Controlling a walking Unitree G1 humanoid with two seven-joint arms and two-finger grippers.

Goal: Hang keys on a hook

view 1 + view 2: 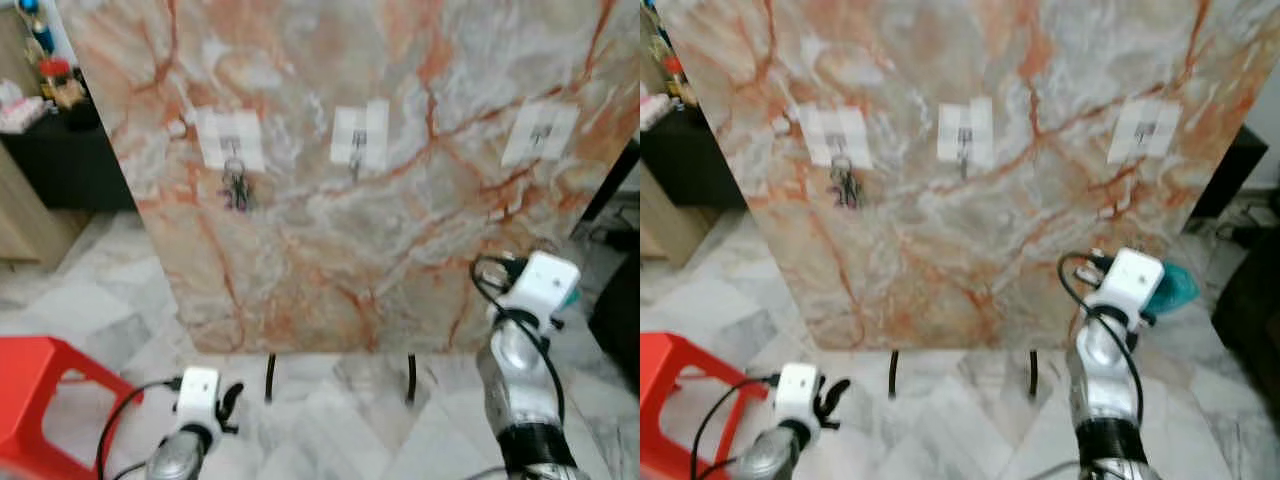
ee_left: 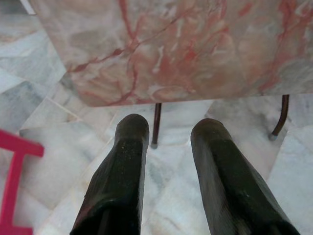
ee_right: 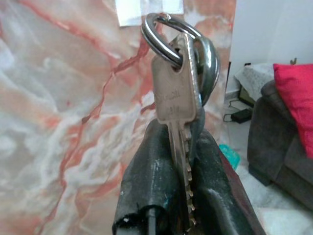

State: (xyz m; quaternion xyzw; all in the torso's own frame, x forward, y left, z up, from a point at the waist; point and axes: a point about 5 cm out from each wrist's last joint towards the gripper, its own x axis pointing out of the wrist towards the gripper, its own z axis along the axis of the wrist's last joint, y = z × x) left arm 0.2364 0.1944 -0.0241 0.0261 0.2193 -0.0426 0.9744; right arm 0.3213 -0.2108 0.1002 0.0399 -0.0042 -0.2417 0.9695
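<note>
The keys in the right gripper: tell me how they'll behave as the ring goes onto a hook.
The keys are clamped by one blade in the right gripper, so that key likely stays rigid. The ring sits loose above and may swing or twist. Bare metal probably slips if the grip eases.

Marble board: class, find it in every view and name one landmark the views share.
Left eye view: marble board, upper centre.
Right eye view: upper centre too.
Left wrist view: its bottom edge, beyond the left gripper.
Right wrist view: behind the keys in the right gripper.
Shared landmark: the board's reddish veins.
</note>
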